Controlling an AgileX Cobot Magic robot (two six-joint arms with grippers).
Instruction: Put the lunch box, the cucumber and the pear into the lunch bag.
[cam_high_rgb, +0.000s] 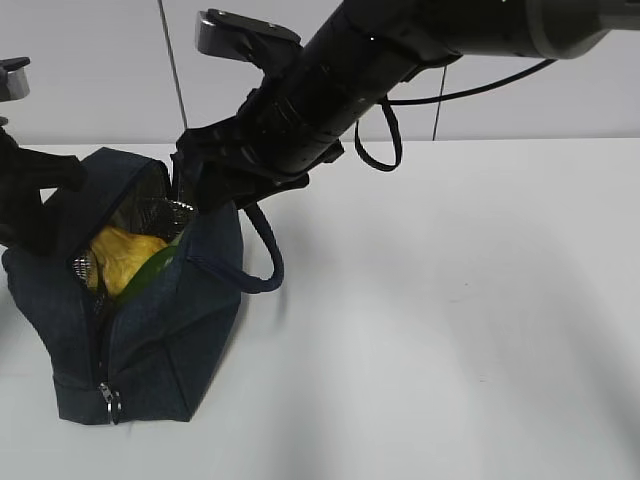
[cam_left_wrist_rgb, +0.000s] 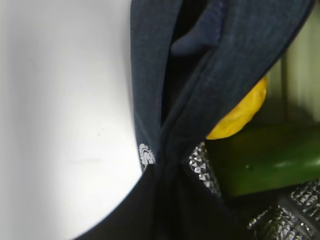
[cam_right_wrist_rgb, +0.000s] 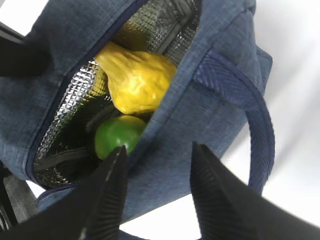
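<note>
White table (cam_high_rgb: 450, 330), pale wall behind. Lunch bag (cam_high_rgb: 150, 340) stands at left, mouth open; pear (cam_right_wrist_rgb: 137, 80) and cucumber (cam_right_wrist_rgb: 119, 135) lie inside against silver lining. Lunch box not discernible. Right gripper (cam_right_wrist_rgb: 157, 187) half open, jaws at the bag's right wall. Left gripper closed; hold on the bag's edge unclear.

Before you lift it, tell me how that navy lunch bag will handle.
The lunch bag will likely be floppy: its fabric walls already sag and crease. The pear and cucumber inside probably weigh it unevenly, so it may tilt. The loop handle looks limp.
</note>
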